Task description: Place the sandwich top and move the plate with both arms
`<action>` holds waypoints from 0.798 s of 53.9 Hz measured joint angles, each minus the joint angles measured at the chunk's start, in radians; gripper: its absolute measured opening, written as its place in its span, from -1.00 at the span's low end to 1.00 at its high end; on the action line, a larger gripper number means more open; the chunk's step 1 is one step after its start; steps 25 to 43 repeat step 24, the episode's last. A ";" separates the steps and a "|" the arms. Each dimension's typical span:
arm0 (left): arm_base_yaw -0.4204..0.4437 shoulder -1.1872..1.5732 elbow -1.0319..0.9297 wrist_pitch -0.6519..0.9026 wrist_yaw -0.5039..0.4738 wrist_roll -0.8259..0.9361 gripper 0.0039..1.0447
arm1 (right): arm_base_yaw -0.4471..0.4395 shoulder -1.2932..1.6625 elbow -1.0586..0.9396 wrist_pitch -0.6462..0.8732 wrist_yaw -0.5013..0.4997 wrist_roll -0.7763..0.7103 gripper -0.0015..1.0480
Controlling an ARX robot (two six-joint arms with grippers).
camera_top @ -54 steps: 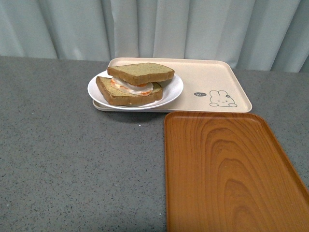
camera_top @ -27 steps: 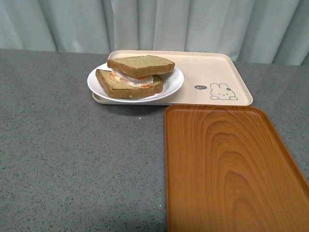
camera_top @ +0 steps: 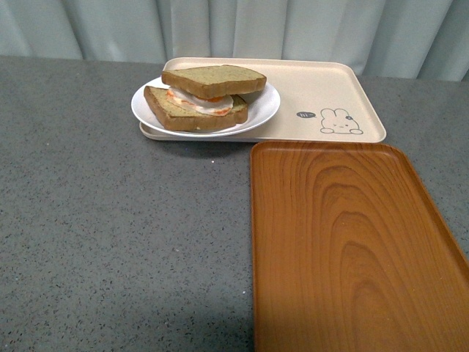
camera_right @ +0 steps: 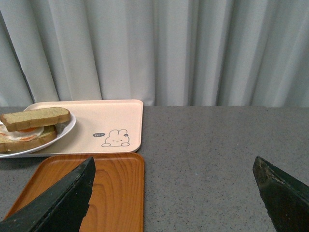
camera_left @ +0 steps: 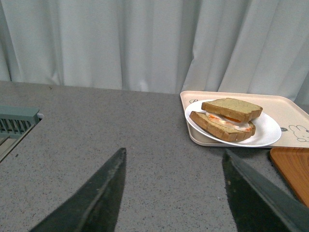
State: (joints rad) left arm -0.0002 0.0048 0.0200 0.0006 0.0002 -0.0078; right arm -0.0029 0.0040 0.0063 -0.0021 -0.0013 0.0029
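Observation:
The sandwich top [camera_top: 214,79] lies on the fried egg and lower slice, a little askew, on the white plate [camera_top: 264,104]. The plate rests on the left end of the beige rabbit-print tray [camera_top: 322,84], overhanging its near edge. No arm shows in the front view. My left gripper [camera_left: 174,151] is open over bare counter, well short of the sandwich top [camera_left: 232,109] and plate [camera_left: 268,133]. My right gripper [camera_right: 174,160] is open too, one finger above the orange tray [camera_right: 101,193], far from the sandwich top [camera_right: 36,117] and plate [camera_right: 65,129].
The orange wood-grain tray [camera_top: 352,249] lies just in front of the beige tray, filling the near right of the grey counter [camera_top: 110,235]. A green slatted object [camera_left: 17,121] sits at the counter's far left. Pale curtains hang behind.
The whole scene has slid upward in the front view. Sandwich, plate and both trays keep their places relative to each other.

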 joint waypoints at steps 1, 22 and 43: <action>0.000 0.000 0.000 0.000 0.000 0.000 0.25 | 0.000 0.000 0.000 0.000 0.000 0.000 0.83; 0.000 0.000 0.000 0.000 0.000 0.001 0.88 | 0.000 0.000 0.000 0.000 0.000 0.000 0.83; 0.000 0.000 0.000 0.000 0.000 0.002 0.88 | 0.000 0.000 0.000 0.000 0.000 0.000 0.83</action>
